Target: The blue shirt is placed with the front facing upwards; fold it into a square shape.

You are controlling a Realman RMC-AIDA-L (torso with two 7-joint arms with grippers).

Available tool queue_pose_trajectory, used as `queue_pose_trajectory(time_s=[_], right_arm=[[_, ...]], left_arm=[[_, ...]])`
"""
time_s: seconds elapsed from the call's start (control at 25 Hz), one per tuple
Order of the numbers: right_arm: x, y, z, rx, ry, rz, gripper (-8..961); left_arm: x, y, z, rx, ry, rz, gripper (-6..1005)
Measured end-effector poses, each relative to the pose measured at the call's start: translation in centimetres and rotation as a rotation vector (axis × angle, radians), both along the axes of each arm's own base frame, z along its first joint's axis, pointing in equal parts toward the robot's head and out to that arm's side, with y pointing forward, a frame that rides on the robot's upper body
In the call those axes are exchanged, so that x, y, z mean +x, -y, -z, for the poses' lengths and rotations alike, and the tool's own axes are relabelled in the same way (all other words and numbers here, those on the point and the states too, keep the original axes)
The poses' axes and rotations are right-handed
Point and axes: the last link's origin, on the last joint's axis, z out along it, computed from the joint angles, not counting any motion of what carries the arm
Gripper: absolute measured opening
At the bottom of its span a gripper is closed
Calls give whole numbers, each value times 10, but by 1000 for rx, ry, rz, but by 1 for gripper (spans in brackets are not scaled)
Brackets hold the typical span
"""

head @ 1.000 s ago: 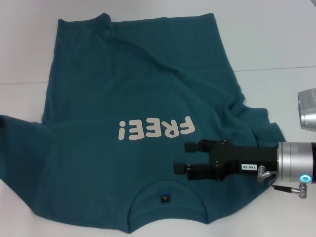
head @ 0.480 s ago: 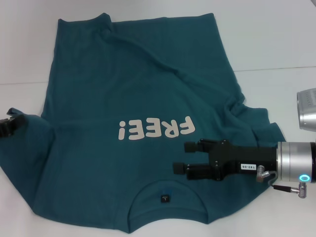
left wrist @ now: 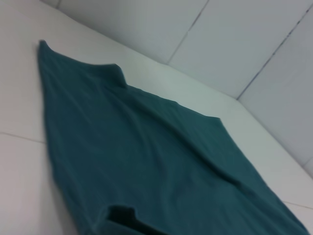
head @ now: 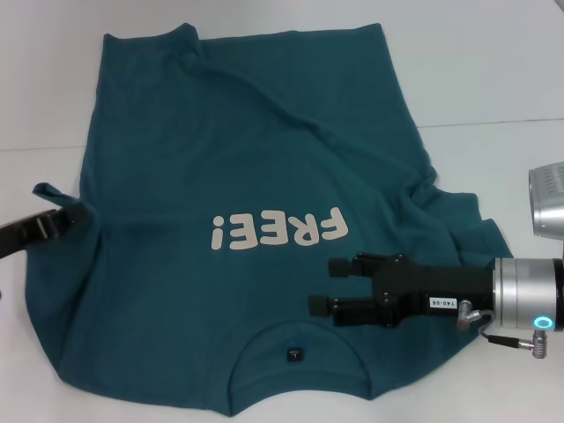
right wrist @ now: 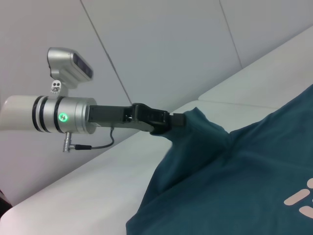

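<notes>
The blue shirt [head: 238, 159] lies front up on the white table, its cream "FREE!" print [head: 278, 231] at the centre and its collar [head: 295, 348] at the near edge. My left gripper [head: 72, 214] is at the shirt's left side, shut on the left sleeve [head: 48, 192] and holding it lifted off the table. The right wrist view shows this left gripper [right wrist: 171, 121] pinching the raised cloth of the shirt [right wrist: 234, 181]. My right gripper [head: 324, 284] hovers open over the chest, just right of the collar, holding nothing. The left wrist view shows the shirt's body [left wrist: 146, 161].
White table [head: 493, 70] surrounds the shirt, with bare surface at the far right and far left. The right sleeve [head: 467, 220] lies rumpled beside my right arm. The silver wrist camera housing [head: 548, 198] sits at the right edge.
My left gripper came in from the left edge, shut on the left sleeve, and carried it up and inward over the shirt's side. The right gripper has hardly moved.
</notes>
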Motion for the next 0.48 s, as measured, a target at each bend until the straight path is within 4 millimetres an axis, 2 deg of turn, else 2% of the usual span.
queue_pose_trajectory(time_s=[0.48], right_arm=[[1,1,1,-2,3,1,917]], left_arm=[[15,0,23,-23,68,16,15]])
